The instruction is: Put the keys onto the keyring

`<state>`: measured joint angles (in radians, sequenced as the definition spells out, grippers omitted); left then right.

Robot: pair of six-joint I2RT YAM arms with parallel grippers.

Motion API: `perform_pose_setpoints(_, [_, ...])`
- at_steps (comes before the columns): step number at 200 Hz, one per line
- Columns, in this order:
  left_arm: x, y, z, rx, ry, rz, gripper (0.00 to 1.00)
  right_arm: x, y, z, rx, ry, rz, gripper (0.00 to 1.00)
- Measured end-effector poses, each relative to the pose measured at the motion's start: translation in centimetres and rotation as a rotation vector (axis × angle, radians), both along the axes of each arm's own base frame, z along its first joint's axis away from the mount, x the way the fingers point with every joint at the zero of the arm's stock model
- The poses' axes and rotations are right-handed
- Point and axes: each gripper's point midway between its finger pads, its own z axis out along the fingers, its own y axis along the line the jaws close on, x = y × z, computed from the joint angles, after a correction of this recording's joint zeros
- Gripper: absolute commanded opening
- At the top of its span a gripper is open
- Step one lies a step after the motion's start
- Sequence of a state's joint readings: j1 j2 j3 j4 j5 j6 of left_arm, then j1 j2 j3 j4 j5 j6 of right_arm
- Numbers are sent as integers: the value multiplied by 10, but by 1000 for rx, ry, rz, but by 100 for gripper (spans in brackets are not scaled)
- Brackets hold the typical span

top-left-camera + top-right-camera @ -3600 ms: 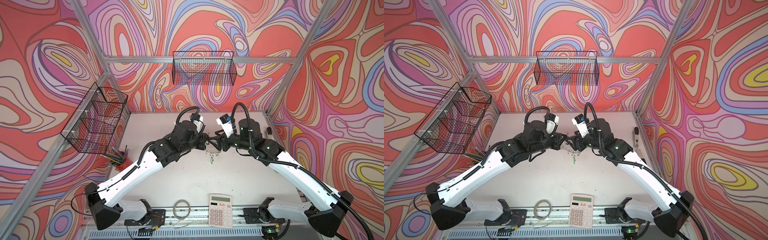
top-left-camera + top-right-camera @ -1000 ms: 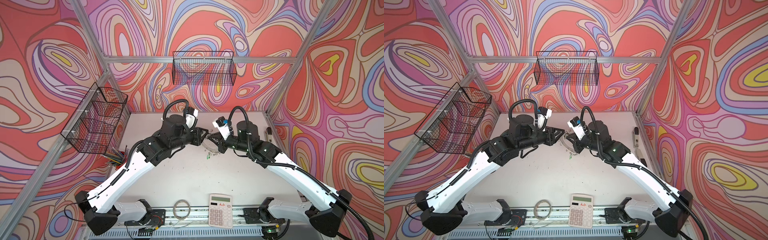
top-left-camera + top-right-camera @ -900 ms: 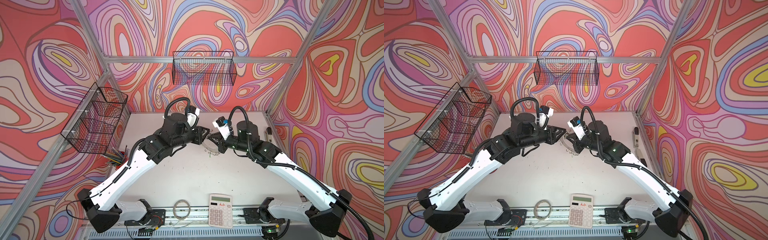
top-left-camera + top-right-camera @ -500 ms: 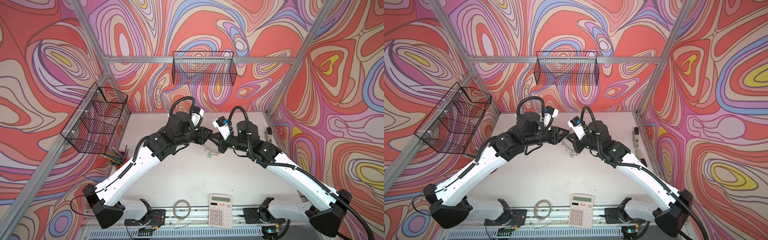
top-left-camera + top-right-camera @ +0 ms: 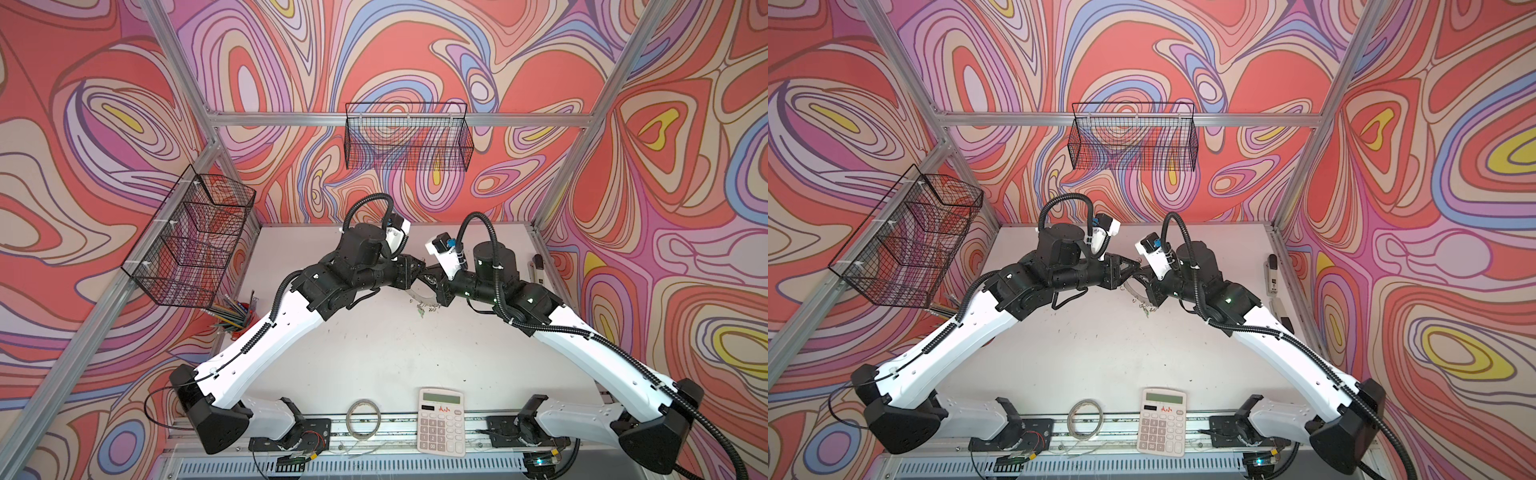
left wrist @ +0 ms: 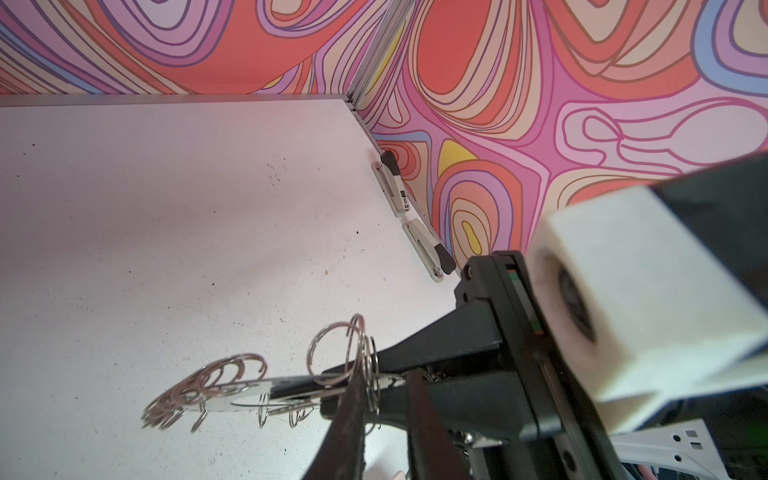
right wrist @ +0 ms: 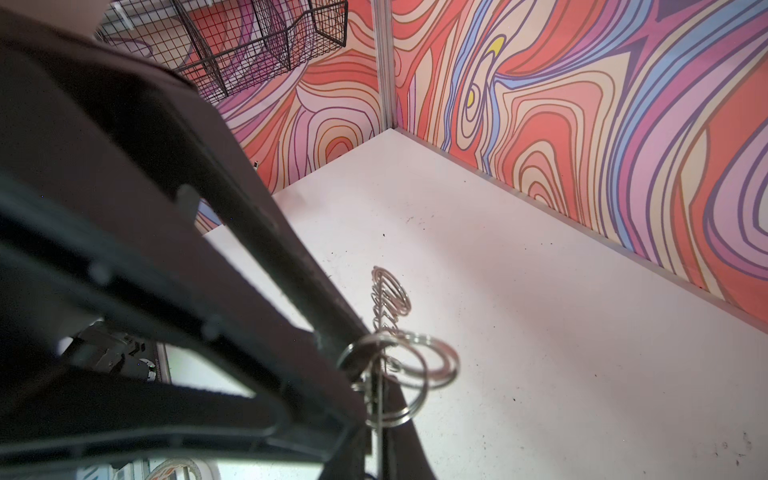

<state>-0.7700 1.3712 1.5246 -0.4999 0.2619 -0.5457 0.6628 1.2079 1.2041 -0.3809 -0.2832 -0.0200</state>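
Only in the wrist views are the wire loops of the keyring made out. In both top views just a thin silver arc of it is seen between the two wrists, held over the worktop. It is shown as a thin, curved silver band, nearly edge-on, its rim lined with round wire loops. Its edge is clamped in the closed jaws of the right gripper. The jaws of the left gripper are set narrowly apart about one loop; whether it is gripped cannot be told.
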Motion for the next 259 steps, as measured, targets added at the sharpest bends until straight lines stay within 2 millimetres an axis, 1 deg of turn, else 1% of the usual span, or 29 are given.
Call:
perform_pose_setpoints(20, [2, 1, 1, -2, -1, 6, 7, 0, 0, 0, 0, 0, 2, 0])
perform_pose_setpoints(34, [4, 3, 0, -3, 2, 13, 0, -1, 1, 0, 0, 0, 2, 0])
perform_pose_setpoints(79, [5, 6, 0, -1, 10, 14, 0, 0, 1, 0, -3, -3, -1, 0])
perform_pose_setpoints(105, [3, 10, 3, 31, 22, -7, 0, -1, 3, 1, -4, -16, 7, 0])
perform_pose_setpoints(130, [0, 15, 5, 94, 32, -39, 0, -2, 7, 2, -8, -31, 20, 0])
perform_pose_setpoints(152, [0, 18, 3, 180, 44, -67, 0, 1, 9, 0, -31, -44, 19, 0])
perform_pose_setpoints(172, [-1, 21, -4, 257, 53, -87, 0, 4, 10, -6, -65, -51, 11, 0])
perform_pose_setpoints(237, [-6, 35, -37, 446, 90, -148, 0, 0, 18, -35, -211, -75, 29, 0])
perform_pose_setpoints(259, [-9, 44, -48, 520, 101, -158, 0, 0, 24, -46, -252, -71, 42, 0])
